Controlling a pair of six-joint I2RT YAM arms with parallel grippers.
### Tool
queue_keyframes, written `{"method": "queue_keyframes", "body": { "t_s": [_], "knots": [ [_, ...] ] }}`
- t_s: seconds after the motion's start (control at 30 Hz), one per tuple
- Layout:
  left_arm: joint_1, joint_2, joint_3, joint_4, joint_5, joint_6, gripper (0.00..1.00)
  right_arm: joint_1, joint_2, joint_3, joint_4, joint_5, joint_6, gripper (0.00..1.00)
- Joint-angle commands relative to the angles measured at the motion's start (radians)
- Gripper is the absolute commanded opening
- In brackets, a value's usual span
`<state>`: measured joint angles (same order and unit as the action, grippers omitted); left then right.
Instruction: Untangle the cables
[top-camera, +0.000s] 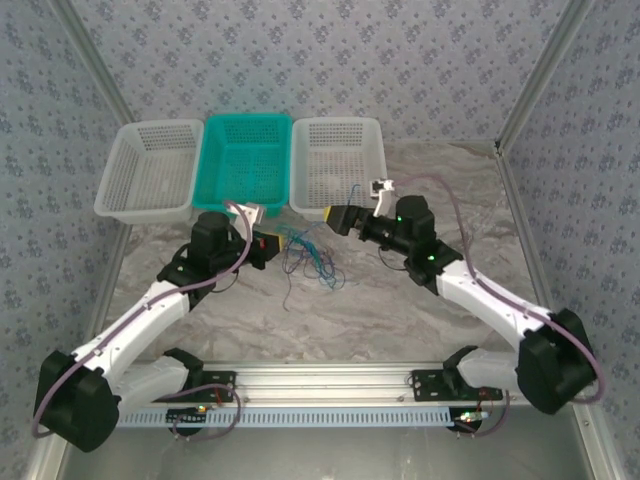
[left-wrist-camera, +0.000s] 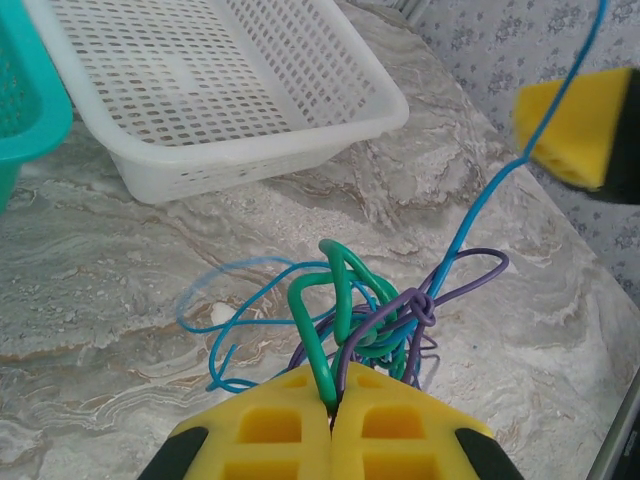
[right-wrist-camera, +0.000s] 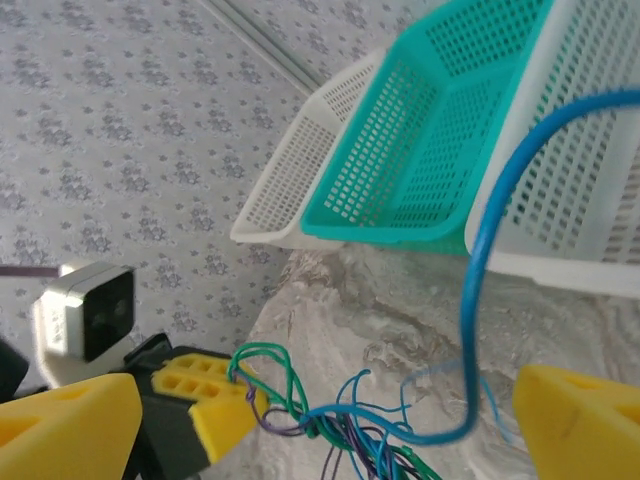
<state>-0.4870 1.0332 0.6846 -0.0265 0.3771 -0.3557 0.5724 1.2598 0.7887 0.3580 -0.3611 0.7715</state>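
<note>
Beside the white basket (left-wrist-camera: 262, 160), left tool (left-wrist-camera: 333, 405) pinches cables (left-wrist-camera: 385, 315); right tool (right-wrist-camera: 325, 425) gapes.

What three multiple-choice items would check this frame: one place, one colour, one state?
1. Where is the cable tangle? A in a basket; B above the table; C on the base rail.
2. Colour of the middle basket? A white; B teal; C yellow.
3. State of the left gripper jaws? A wide open; B shut, empty; C shut on the green cable.
Key: 1 B, it hangs above the marble top; 2 B, its mesh is teal; 3 C, the green cable runs into the closed jaws.
</note>
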Motion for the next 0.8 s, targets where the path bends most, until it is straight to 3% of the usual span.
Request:
{"method": "queue_keyframes", "body": {
  "t_s": [0.0,0.1,0.2,0.27,0.37,0.4,0.43,0.5,0.53,0.63,0.7,0.77],
  "knots": [
    [-0.010,-0.002,0.041,0.048,0.001,0.017,0.00,0.030,0.069,0.046,0.039,0.078,0.109,0.99],
    [-0.011,-0.006,0.043,0.050,0.004,0.015,0.00,0.039,0.130,0.044,0.098,0.088,0.160,0.97],
    [-0.012,-0.007,0.033,0.066,0.002,0.002,0.00,0.070,0.195,0.046,0.176,0.102,0.225,0.82],
    [-0.013,-0.004,0.027,0.078,-0.001,-0.006,0.00,0.094,0.232,0.051,0.220,0.111,0.251,0.66],
    [-0.014,0.000,0.022,0.079,-0.010,-0.010,0.00,0.106,0.277,0.070,0.253,0.097,0.272,0.33],
    [-0.013,0.001,0.023,0.078,-0.013,-0.009,0.00,0.107,0.291,0.070,0.269,0.095,0.278,0.11],
    [-0.016,0.002,0.021,0.071,-0.017,-0.008,0.00,0.104,0.296,0.069,0.278,0.096,0.287,0.00],
    [-0.016,0.003,0.028,0.047,-0.035,-0.006,0.00,0.100,0.302,0.064,0.294,0.092,0.296,0.00],
    [-0.015,0.002,0.029,0.033,-0.041,-0.012,0.05,0.098,0.299,0.062,0.304,0.085,0.295,0.00],
    [-0.016,0.006,0.041,0.019,-0.034,-0.034,0.42,0.099,0.288,0.070,0.285,0.059,0.267,0.00],
    [-0.016,0.015,0.046,0.026,-0.019,-0.043,0.55,0.101,0.287,0.080,0.275,0.032,0.255,0.00],
    [-0.016,0.031,0.057,0.021,-0.026,-0.049,0.60,0.102,0.291,0.087,0.284,-0.002,0.255,0.00]
  ]
}}
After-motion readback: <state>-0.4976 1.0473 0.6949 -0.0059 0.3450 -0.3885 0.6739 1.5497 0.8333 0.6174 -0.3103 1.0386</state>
